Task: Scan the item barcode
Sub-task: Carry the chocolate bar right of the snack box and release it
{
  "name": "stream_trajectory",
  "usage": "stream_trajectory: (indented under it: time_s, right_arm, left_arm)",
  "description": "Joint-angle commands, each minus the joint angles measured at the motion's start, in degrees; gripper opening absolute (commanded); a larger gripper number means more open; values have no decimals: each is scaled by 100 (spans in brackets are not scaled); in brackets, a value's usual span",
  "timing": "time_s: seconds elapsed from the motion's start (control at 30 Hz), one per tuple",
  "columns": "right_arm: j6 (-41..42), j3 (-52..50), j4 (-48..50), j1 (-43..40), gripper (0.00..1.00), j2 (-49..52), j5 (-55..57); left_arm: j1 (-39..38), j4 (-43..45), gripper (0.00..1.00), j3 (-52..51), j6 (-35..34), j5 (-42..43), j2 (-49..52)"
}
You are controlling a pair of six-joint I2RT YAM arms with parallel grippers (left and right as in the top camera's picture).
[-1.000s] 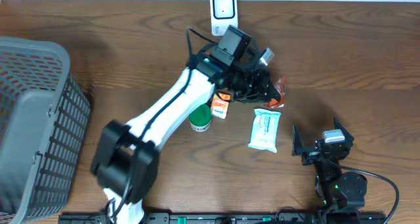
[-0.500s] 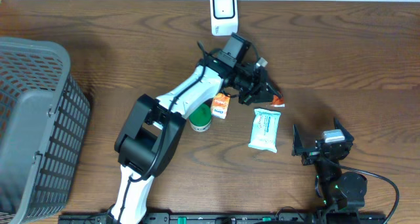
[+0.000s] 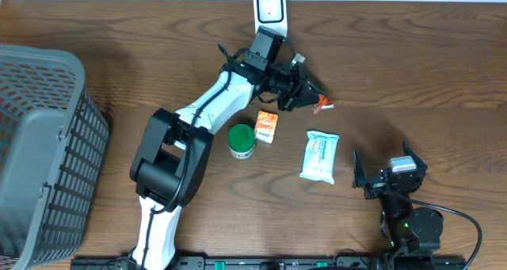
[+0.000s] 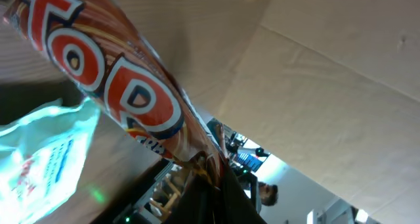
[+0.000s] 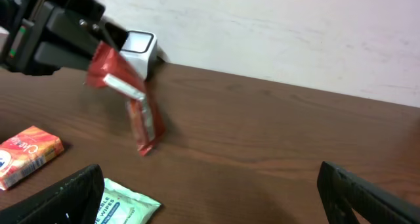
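Scene from the overhead camera: I read the left gripper (image 3: pixel 305 94) as closed tight on 1 end of the red snack wrapper (image 3: pixel 322 104). The wrapper sits at about 4 o'clock from the white scanner (image 3: pixel 269 7), near it but not touching. The scanner stands at the 12 o'clock edge of the wooden table (image 3: pixel 444 72).

From the right wrist camera, the wrapper (image 5: pixel 125 96) hangs down from the left gripper (image 5: pixel 105 37), in front of the scanner (image 5: pixel 139 45). I cannot tell whether its lower end touches the table.

From the left wrist camera, the wrapper (image 4: pixel 118 86) crosses the upper left of the frame, showing large red letters outlined in white.

3 other items lie at 6 to 8 o'clock from the wrapper:
- an orange box (image 3: pixel 267 126)
- a green-lidded jar (image 3: pixel 242 141), just beside the box at its 7 o'clock
- a pale wipes pack (image 3: pixel 320 156), at 4 o'clock from the box

A grey basket (image 3: pixel 40 143) occupies the 9 o'clock side of the table.

The right gripper (image 3: pixel 386 175) rests near 5 o'clock, well apart from the wrapper. Its 2 fingers (image 5: pixel 65 198) are spread wide with nothing between them.
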Motion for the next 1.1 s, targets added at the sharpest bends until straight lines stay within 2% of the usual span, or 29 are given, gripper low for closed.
stream_trajectory:
  time_s: [0.0, 0.27, 0.53, 0.77, 0.97, 1.07]
  right_arm:
    - [63, -7, -20, 59, 99, -22, -13]
    - [63, -7, -20, 59, 99, -22, -13]
    - [63, -7, -20, 59, 99, -22, -13]
    - [63, -7, -17, 59, 99, -24, -13]
    - [63, -7, -20, 59, 99, -22, -13]
    - [63, -7, -17, 59, 99, -22, -13]
  left_arm:
    - [-129, 361, 7, 7, -306, 181, 68]
    - [-291, 398, 7, -4, -330, -61, 243]
    - [-225, 400, 7, -4, -782, 361, 997]
    - [271, 514, 9, -2, -866, 920, 1185]
    - [841, 525, 9, -2, -890, 960, 1185]
    - [988, 522, 22, -4, -909, 857, 1185]
